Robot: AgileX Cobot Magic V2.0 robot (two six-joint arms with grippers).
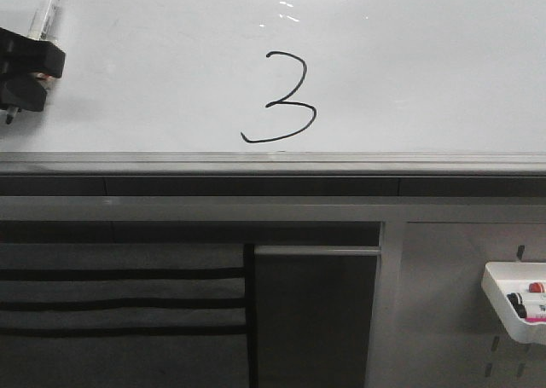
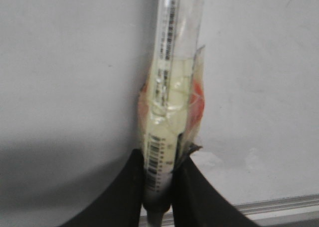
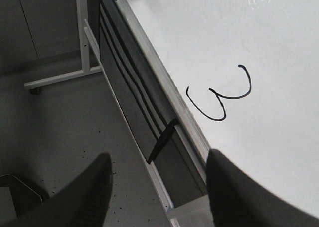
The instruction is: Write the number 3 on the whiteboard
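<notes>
At the far left of the whiteboard (image 1: 153,64), well to the left of the number 3 (image 1: 281,98), the left gripper (image 1: 26,68) holds a marker (image 1: 44,11). In the left wrist view its fingers (image 2: 124,192) are closed tight on the marker's barrel, which is wrapped in clear tape. The marker tip is off the digit and well apart from it.

The number 3 sits near the middle of the whiteboard, just above the grey rail (image 1: 273,159) along the lower edge, its tail sweeping left. It looks complete, so I judge the writing step done and the work to be at its close: the next move probably calls for nothing more than carrying the marker clear of the board without smearing the fresh ink.

To the right of the digit and below the rail hangs a small white tray (image 1: 516,307) with spare markers.

The right gripper (image 3: 159,192) shows only in its own wrist view, its fingers spread wide with nothing between them, the digit beyond them.

Most of the left arm is cut off at the frame edge. Whether the marker tip touches the board cannot be told. The tape blurs the barrel's print.
</notes>
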